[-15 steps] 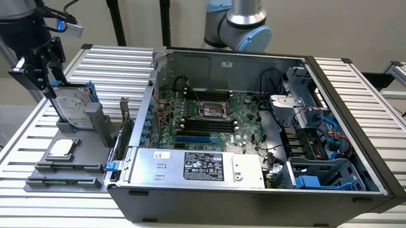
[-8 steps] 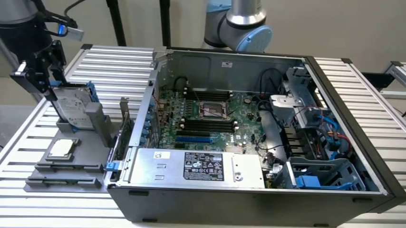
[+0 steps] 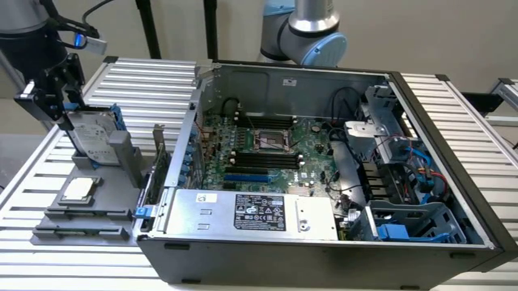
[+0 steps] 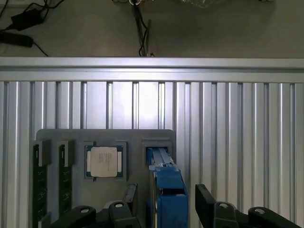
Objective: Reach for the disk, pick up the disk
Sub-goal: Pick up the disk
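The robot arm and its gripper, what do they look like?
The arm is a silver tube with pale blue-grey joint caps. The gripper is black and boxy, with black cables above it and a small blue light. In the wrist view its jaws are black blocks with round silver screw heads.

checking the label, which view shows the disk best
The exterior view: the disk stands upright in a grey holder, label face visible. In the wrist view it is edge-on, blue bracket showing, between the open end effector fingers.
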Action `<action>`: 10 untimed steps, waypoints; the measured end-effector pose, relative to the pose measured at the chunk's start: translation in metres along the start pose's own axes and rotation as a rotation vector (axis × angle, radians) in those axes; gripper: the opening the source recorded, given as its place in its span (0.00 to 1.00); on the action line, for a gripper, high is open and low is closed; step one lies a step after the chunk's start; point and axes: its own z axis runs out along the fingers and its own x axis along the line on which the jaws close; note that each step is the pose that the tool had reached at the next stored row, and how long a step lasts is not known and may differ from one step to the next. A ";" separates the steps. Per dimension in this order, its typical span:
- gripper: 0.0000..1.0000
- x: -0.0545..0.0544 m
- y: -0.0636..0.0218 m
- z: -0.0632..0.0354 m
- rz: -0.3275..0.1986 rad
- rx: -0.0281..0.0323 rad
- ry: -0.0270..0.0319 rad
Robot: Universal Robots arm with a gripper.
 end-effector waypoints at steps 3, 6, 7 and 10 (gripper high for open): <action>0.58 0.000 0.0000 0.0004 0.000 0.0001 0.0000; 0.51 0.000 0.0000 0.0007 0.000 0.0001 0.0000; 0.45 0.000 0.0000 0.0008 0.000 0.0001 0.0000; 0.45 0.000 0.0000 0.0011 0.000 0.0001 0.0000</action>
